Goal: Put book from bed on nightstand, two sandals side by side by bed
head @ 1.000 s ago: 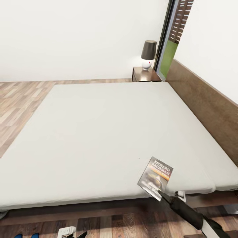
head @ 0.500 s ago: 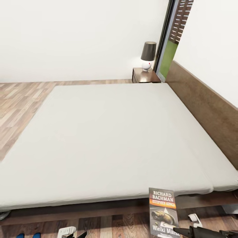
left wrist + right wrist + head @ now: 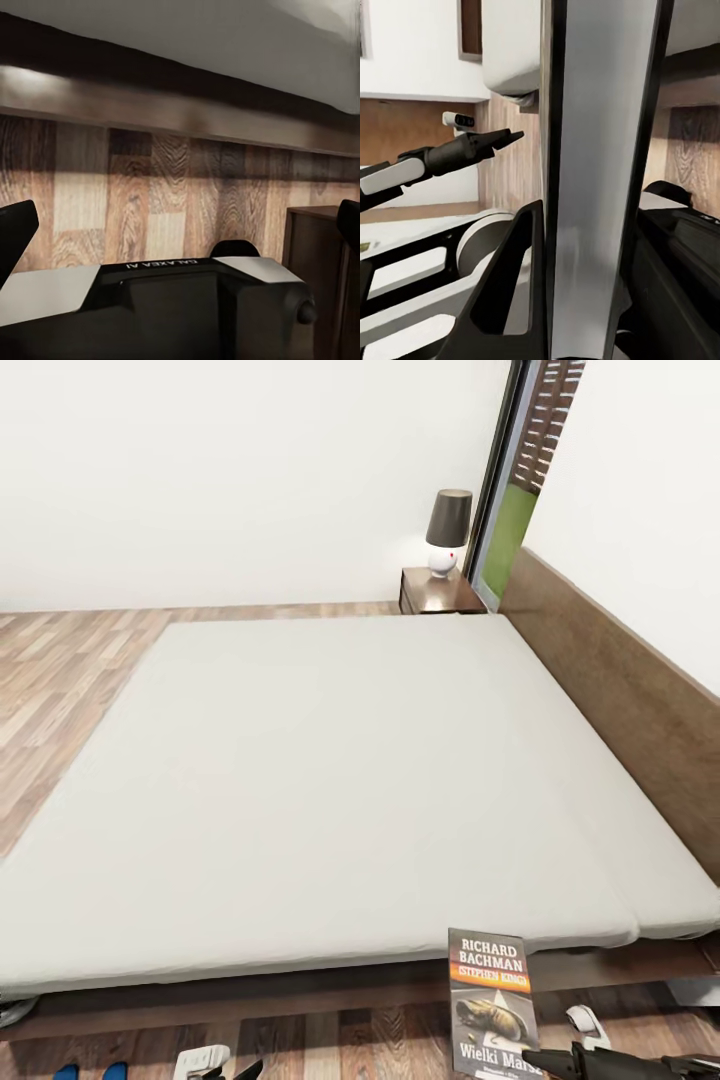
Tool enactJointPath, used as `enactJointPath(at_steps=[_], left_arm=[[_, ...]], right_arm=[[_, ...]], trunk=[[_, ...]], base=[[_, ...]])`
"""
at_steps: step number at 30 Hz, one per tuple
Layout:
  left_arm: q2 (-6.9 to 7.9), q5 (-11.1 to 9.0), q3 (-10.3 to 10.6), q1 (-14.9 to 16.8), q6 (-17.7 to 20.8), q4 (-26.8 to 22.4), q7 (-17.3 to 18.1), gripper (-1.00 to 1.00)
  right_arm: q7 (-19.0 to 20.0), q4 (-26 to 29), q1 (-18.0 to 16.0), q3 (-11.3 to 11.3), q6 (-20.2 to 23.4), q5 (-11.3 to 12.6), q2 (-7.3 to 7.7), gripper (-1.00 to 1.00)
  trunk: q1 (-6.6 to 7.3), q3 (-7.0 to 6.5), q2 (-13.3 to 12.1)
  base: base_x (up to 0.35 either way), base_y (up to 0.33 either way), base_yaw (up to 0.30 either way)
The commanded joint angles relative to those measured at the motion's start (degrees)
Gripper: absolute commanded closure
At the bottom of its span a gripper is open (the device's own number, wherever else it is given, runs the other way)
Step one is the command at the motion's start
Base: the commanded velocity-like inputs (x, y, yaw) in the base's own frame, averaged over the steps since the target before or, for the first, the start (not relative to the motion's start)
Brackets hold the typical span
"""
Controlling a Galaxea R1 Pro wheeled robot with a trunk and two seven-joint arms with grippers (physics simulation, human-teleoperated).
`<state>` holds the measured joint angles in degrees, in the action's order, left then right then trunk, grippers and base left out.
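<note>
1. Where the head view's lower right corner cuts off the right arm, pinching the book (image 3: 490, 1005) near its bottom edge with the right gripper (image 3: 545, 1060), jaws pressed against the paperback.
2. Holding that book upright, cover toward the head camera, white "RICHARD BACHMAN" lettering readable above an orange band and a picture.
3. Keeping it off the mattress, in the air just before the near wooden rail of the bed (image 3: 330, 760), over the wood-plank floor (image 3: 60, 660).
4. From the right wrist view, seen edge-on as a pale slab, with black fingers (image 3: 514, 285) touching it on either side.
5. Left gripper (image 3: 215, 1065) low at the head view's bottom edge; in the left wrist view, fingertips (image 3: 15, 232) spread wide, with floor planks, the bed's rail and mattress, and a dark wooden cabinet beyond.
6. Two blue sandals (image 3: 65, 1073) on the floor at the bottom left corner, side by side, mostly cut off, near the bed's near side.
7. Nightstand (image 3: 440, 590) at the far corner beside the headboard (image 3: 620, 700), bearing a dark-shaded table lamp (image 3: 448, 530), well apart from the book.
</note>
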<state>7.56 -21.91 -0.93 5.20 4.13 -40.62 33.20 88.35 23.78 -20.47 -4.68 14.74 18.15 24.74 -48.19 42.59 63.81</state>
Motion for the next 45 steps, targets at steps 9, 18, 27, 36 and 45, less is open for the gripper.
enactJointPath(at_steps=[9, 18, 27, 36, 45], left_arm=[[-0.01, -0.50, -0.06, 0.02, 0.44, -0.03, 0.27, -1.00], [-0.01, -0.50, -0.12, 0.00, 0.44, -0.05, 0.29, -1.00], [-0.01, -0.50, -0.10, 0.02, 0.44, -0.04, 0.29, -1.00], [-0.01, -0.49, -0.07, 0.03, 0.44, -0.02, 0.29, -1.00], [-0.01, -0.46, -0.11, 0.01, 0.51, -0.05, 0.29, -1.00]], right_arm=[[-0.19, -4.27, -0.05, -0.51, -5.23, 0.57, -0.18, 1.00], [-0.06, -6.32, -0.05, -0.51, -8.17, 0.57, -0.17, 1.00], [-0.02, -6.45, -0.07, -0.51, -8.40, 0.57, -0.19, 1.00], [0.03, -6.55, -0.05, -0.51, -8.37, 0.57, -0.14, 1.00], [-0.10, -6.63, -0.04, -0.51, -8.35, 0.57, -0.14, 1.00]], trunk=[[1.98, -1.59, -3.60], [3.96, -3.21, -7.21], [5.93, -4.83, -10.82], [7.91, -6.44, -14.43], [9.89, -8.06, -18.04]], base=[[0.000, 0.000, 0.000], [0.000, 0.000, 0.048], [0.000, 0.000, 0.122], [0.000, 0.000, 0.178], [0.000, 0.000, 0.285]])
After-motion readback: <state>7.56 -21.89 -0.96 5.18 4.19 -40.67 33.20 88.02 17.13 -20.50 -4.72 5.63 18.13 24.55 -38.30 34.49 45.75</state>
